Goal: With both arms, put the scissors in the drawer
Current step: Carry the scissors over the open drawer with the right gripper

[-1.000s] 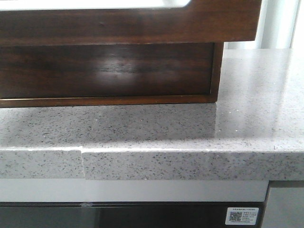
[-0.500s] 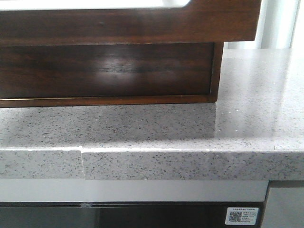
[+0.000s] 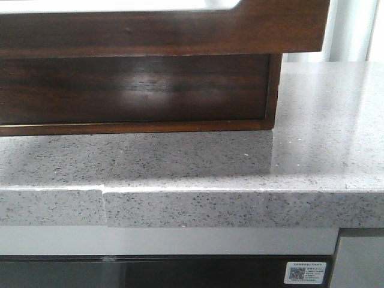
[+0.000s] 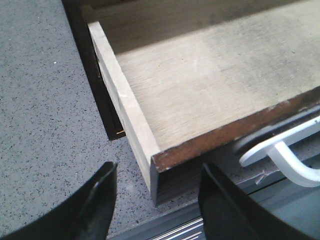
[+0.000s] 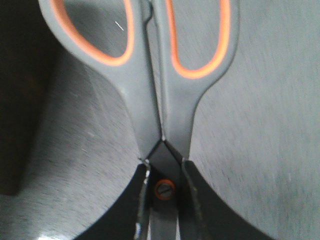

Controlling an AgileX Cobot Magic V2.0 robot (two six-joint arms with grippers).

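Observation:
The drawer [image 3: 162, 27], glossy dark brown with a pale top edge, stands pulled out over the counter in the front view. In the left wrist view its pale wooden inside is bare, and its front corner [image 4: 165, 162] lies between the fingers of my left gripper [image 4: 157, 172], which is open and touches nothing. My right gripper [image 5: 163, 170] is shut on the scissors [image 5: 150, 100] at their orange pivot screw. The grey handles with orange lining point away from it, above the counter. Neither gripper shows in the front view.
The speckled grey stone countertop [image 3: 240, 162] carries the dark wooden cabinet body [image 3: 132, 90] under the drawer. A white curved handle [image 4: 285, 155] shows over the counter edge beside the drawer front. A dark block edge [image 5: 20, 100] lies beside the scissors.

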